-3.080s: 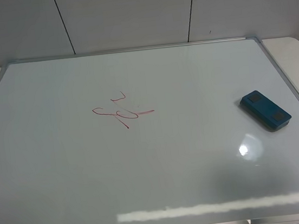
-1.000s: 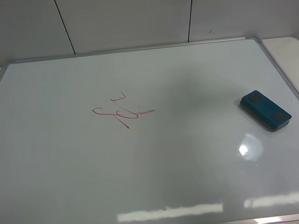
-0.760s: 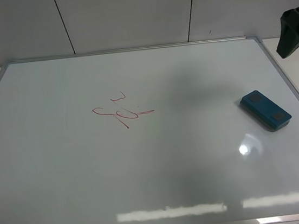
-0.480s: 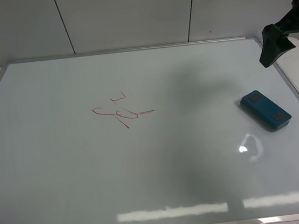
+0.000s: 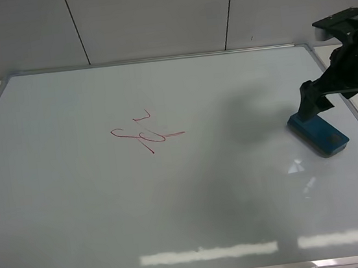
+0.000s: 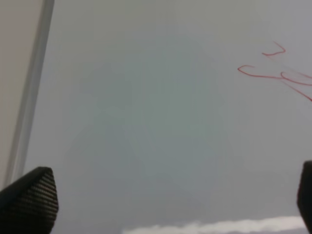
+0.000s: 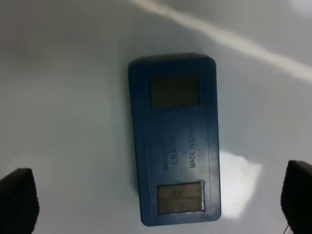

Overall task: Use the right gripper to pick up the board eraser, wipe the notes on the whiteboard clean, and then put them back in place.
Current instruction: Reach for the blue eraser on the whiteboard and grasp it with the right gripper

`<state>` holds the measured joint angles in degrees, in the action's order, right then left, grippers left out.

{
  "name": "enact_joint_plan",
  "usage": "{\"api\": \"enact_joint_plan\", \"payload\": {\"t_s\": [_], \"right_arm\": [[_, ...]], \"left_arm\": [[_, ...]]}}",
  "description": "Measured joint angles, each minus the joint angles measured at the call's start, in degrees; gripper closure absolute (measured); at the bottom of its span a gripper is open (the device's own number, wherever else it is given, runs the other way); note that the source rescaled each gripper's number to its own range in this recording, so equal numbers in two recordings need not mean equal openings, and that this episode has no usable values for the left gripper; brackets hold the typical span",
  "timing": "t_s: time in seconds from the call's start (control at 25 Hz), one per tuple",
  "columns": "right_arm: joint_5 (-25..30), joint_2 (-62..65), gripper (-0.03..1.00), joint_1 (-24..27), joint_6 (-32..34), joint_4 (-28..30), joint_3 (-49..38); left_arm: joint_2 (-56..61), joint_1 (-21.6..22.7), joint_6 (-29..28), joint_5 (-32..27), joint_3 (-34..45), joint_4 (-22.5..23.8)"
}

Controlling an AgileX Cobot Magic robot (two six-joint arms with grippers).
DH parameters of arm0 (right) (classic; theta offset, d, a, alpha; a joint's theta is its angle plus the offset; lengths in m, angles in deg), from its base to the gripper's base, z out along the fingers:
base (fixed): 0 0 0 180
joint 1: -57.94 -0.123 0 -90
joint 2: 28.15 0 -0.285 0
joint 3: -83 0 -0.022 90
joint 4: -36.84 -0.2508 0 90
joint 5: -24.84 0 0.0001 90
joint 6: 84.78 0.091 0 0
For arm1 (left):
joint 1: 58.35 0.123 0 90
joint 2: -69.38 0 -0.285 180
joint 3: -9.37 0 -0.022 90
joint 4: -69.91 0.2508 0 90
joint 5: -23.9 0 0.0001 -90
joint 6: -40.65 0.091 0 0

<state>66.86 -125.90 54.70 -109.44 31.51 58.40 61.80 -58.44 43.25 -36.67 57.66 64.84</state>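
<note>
**Right wrist view: right gripper spread wide over the board eraser**

The blue board eraser lies flat on the whiteboard, near its right edge. The right gripper hangs over it with one black finger out on each side. It holds nothing. The red notes are far off, left of the middle.

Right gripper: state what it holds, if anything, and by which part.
Nothing held. The right gripper hangs open over the board eraser on the whiteboard, its fingers clear of it.
</note>
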Motion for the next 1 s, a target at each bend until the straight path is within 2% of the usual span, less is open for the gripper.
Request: {"api": "enact_joint_plan", "payload": {"t_s": [0.24, 0.48, 1.0], "right_arm": [[-6.3, 0.0, -0.03, 0.0, -0.8, 0.3, -4.2], [-12.2, -0.1, -0.03, 0.0, 0.8, 3.7, -7.1], [-17.8, -8.5, -0.03, 1.2, 2.2, 4.6, -7.5]], "left_arm": [[0.0, 0.0, 0.0, 0.0, 0.0, 0.0], [0.0, 0.0, 0.0, 0.0, 0.0, 0.0], [0.0, 0.0, 0.0, 0.0, 0.0, 0.0]]}}
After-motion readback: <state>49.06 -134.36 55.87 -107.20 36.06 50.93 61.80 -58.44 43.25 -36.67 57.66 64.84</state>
